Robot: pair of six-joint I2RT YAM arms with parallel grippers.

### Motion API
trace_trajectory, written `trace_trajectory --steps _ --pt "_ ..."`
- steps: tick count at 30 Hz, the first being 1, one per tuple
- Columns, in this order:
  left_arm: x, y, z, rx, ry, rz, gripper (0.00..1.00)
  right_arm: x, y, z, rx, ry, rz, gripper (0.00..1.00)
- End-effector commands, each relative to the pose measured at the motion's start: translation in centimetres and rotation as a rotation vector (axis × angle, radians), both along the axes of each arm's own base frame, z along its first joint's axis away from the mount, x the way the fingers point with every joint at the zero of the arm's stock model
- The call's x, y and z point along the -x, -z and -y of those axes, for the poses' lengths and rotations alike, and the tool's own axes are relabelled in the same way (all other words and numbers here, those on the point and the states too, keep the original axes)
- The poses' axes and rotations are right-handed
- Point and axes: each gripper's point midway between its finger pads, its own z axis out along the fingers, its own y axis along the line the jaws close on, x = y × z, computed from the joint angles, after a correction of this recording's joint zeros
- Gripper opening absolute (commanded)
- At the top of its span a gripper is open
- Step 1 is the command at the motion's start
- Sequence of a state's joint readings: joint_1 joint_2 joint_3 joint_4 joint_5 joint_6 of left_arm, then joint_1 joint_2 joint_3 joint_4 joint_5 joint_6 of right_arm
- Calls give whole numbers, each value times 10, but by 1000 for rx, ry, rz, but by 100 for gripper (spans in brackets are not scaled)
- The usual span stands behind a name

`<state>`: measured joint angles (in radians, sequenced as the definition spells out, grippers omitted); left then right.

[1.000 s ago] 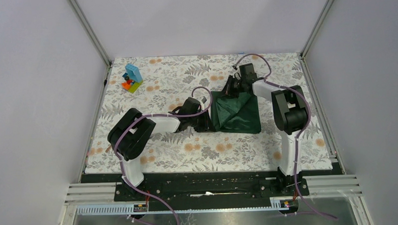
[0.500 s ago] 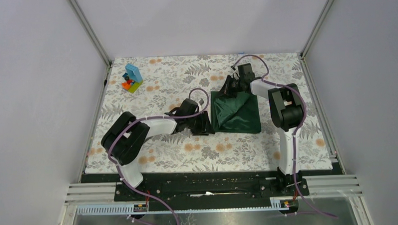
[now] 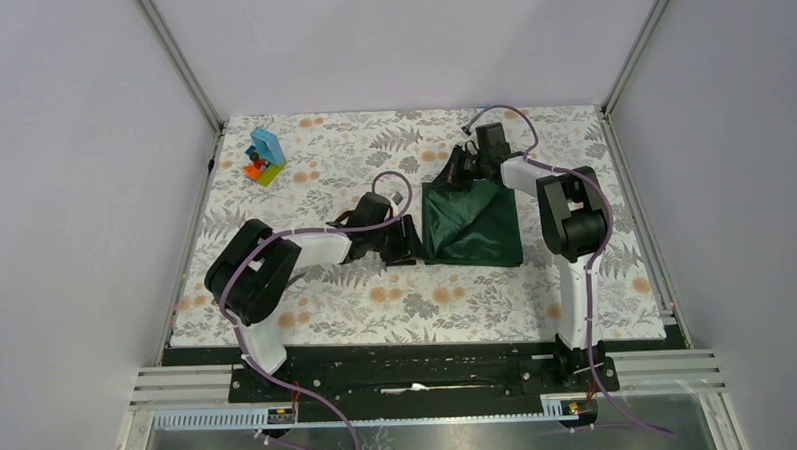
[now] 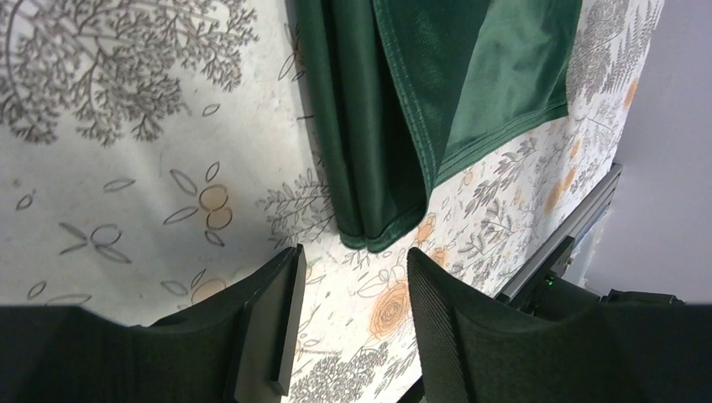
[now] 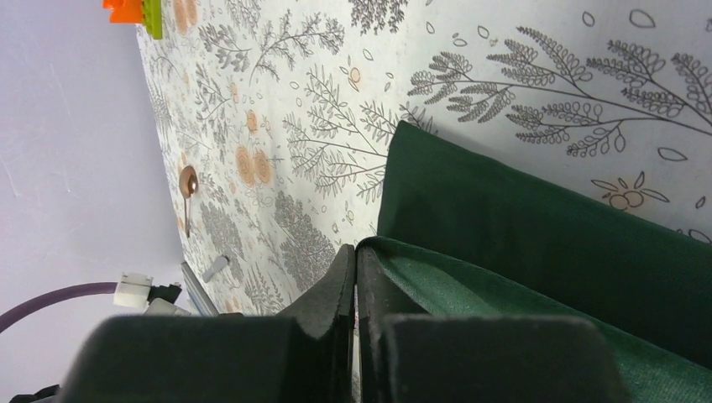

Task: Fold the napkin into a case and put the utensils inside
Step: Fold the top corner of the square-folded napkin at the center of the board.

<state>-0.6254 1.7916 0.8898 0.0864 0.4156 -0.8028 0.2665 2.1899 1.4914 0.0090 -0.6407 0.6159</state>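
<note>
The dark green napkin (image 3: pixel 471 222) lies partly folded on the floral cover, right of centre. In the left wrist view its folded edge (image 4: pixel 369 168) ends just ahead of my left gripper (image 4: pixel 353 260), which is open with nothing between its fingers. From above, that left gripper (image 3: pixel 408 247) sits at the napkin's left edge. My right gripper (image 3: pixel 453 173) is at the napkin's far left corner, shut on the cloth's edge (image 5: pixel 395 252). One of the utensils, a copper-tinted spoon (image 5: pixel 188 189), lies on the cover far from the napkin.
A colourful toy block stack (image 3: pixel 264 158) stands at the far left of the floral cover (image 3: pixel 352 147); its orange and green base (image 5: pixel 134 8) shows in the right wrist view. Grey walls with metal posts close in the table on three sides.
My left gripper has opened, let go of the napkin's left edge and drawn back a little. The right gripper stayed shut on the far corner and shifted slightly left.
</note>
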Motion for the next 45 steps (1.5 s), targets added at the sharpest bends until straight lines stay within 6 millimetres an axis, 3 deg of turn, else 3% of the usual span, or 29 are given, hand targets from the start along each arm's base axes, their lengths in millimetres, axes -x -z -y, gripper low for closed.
trace_trajectory --steps 1,12,34,39,45 --pt "-10 12 3 -13 -1 10 52 -13 -16 -9 -36 -12 48 0" --pt "-5 32 -9 -87 -8 -6 33 -23 -10 -11 -45 15 44 0" --pt "1 38 -13 -100 5 -20 25 -41 1 -9 -24 75 46 0" --pt "1 30 -13 -99 10 -5 26 -42 4 -10 -24 77 41 0" --pt "-6 1 -9 -74 14 42 32 -43 9 -10 -24 75 34 0"
